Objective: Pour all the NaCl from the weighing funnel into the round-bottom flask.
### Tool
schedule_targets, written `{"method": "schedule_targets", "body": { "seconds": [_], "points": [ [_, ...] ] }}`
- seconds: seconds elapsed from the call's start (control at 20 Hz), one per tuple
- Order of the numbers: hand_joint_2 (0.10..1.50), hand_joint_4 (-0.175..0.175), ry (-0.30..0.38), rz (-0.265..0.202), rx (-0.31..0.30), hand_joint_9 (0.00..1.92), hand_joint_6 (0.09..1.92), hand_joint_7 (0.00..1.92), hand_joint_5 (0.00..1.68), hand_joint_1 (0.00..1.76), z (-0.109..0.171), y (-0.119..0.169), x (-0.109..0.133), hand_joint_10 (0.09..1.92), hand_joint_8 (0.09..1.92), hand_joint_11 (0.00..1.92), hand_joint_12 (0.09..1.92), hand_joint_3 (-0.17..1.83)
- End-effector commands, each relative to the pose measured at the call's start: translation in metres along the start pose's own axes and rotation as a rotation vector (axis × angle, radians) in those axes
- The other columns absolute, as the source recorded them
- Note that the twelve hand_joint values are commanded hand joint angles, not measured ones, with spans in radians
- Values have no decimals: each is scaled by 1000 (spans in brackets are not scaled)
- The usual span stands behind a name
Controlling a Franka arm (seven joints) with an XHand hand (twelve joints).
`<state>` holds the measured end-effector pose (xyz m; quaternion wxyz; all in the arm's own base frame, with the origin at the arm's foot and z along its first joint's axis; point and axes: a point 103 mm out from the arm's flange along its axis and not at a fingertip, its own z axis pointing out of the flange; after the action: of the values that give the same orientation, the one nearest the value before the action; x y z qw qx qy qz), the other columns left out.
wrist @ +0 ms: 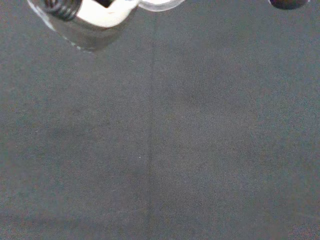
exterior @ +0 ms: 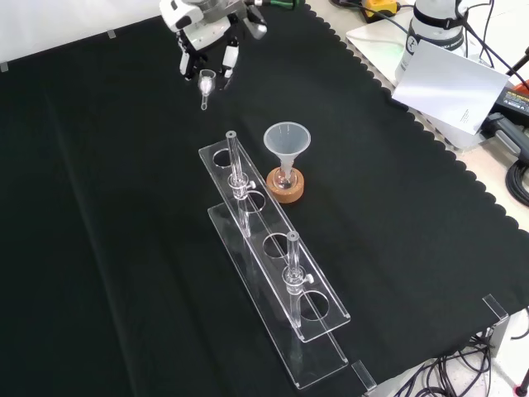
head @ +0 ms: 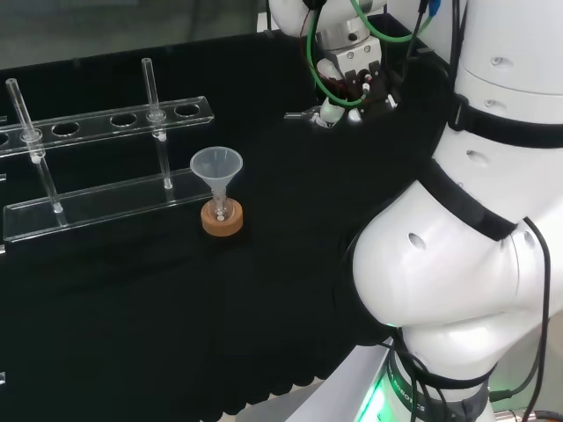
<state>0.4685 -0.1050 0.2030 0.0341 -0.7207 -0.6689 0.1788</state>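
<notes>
The weighing funnel (exterior: 206, 83), a small clear glass piece, hangs in the hand (exterior: 202, 37) at the far end of the cloth in the front view, above the surface and well apart from the receiving vessel. The fingers (exterior: 228, 58) are curled down around it, pinching it near its upper end; whether it carries salt cannot be told. The round-bottom flask (exterior: 285, 176) sits on a cork ring (exterior: 285, 188) beside a clear rack (exterior: 277, 277), with a clear plastic funnel (exterior: 286, 141) standing in its neck. No white powder is plainly visible in the flask. In the head view the hand (head: 339, 88) sits to the right of the flask (head: 222, 211).

Assessment: pickup appears complete; carrying the weighing funnel over the plastic funnel, tipping and emptying it are judged outstanding.
</notes>
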Motion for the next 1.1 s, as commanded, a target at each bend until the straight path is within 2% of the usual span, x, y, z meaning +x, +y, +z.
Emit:
{"method": "schedule_targets", "body": {
  "seconds": [0.05, 0.45, 0.65, 1.1],
  "points": [
    [804, 175, -19, -9, -1, 1626, 772, 1474, 1175, 1089, -14, -29, 11, 87, 215, 1318, 746, 457],
    [803, 175, -18, -43, 10, 1627, 771, 1474, 1176, 1090, -31, -53, 20, 87, 213, 1322, 738, 457],
    [803, 175, -11, -78, 33, 1627, 770, 1473, 1177, 1090, -43, -66, 33, 87, 212, 1323, 735, 457],
    [802, 175, -50, -99, 36, 1623, 767, 1469, 1178, 1090, -57, -98, 64, 87, 208, 1325, 729, 457]
  ]
}}
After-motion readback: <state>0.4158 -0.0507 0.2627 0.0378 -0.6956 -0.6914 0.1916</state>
